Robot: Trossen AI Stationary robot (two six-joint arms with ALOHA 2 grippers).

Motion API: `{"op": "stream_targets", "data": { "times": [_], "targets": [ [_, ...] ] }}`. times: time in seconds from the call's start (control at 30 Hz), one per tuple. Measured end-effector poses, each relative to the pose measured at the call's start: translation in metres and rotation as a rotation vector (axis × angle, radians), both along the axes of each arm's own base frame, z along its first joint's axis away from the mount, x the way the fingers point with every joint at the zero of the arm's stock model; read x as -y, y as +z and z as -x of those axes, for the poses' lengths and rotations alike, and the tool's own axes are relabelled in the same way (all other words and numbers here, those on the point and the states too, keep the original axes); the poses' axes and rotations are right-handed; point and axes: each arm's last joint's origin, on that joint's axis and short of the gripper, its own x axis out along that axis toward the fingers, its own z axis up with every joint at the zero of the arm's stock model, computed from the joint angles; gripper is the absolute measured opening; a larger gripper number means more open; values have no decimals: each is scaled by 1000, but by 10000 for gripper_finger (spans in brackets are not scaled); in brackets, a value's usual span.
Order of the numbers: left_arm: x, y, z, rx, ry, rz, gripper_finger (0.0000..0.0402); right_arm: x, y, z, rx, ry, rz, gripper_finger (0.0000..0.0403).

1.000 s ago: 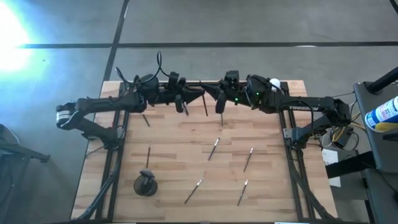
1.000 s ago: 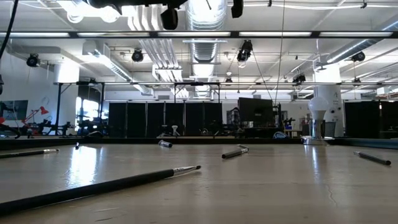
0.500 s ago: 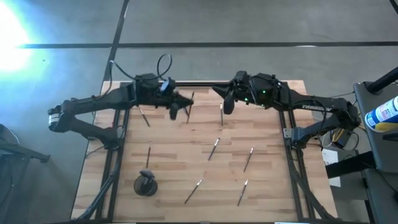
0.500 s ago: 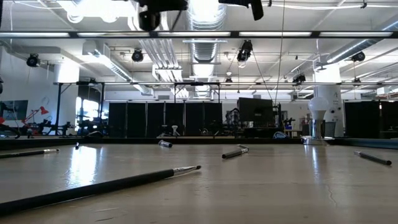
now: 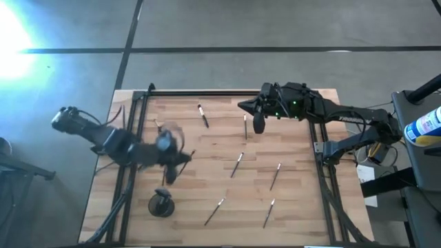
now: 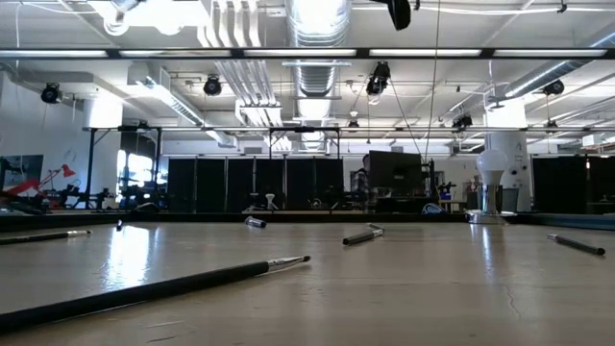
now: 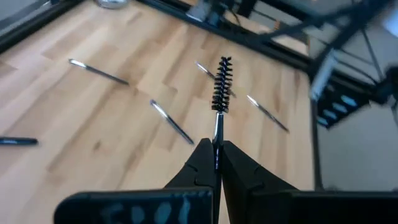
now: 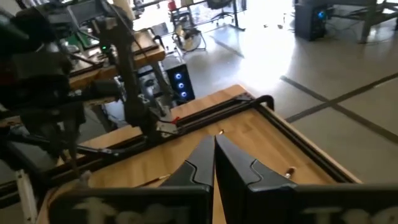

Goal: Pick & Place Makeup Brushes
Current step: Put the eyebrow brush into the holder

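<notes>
Your left tool [image 7: 216, 163] is clamped on a spoolie-headed makeup brush [image 7: 220, 87], gripped high on the stem so the bristles jut forward, clear for dropping into the dark cup [image 5: 161, 204] close beside it. Farther out, other brushes [image 5: 236, 164] lie scattered on the tabletop [image 5: 296, 207]. Your right tool [image 8: 214, 163] waits pinched shut and empty, raised over the far edge.

Dark round cup [image 5: 161, 204] stood near front-left corner of wooden surface [image 5: 207, 148]; white ball on clear stand [image 6: 492, 183] at far edge
</notes>
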Motion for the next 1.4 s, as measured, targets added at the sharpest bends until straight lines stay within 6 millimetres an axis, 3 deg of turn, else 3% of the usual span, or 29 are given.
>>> {"op": "stream_targets", "data": {
  "times": [0.27, 0.5, 0.7, 1.0, 1.4],
  "targets": [
    [56, -7, 55, 39, -96, -85, 6, -20, 2, -2, 17, -72, 8, 8],
    [75, -48, 93, 99, -83, -79, 6, -38, 6, -5, 66, -92, 26, 8],
    [75, -84, 98, 114, -70, -54, 5, -43, 6, -4, 70, -150, 40, 8],
    [88, -133, 95, 170, -129, 158, 5, -44, 7, -4, 72, -172, 41, 8],
    [90, -154, 96, 74, -149, 147, 5, -44, 7, -4, 66, -169, 54, 8]
  ]
}}
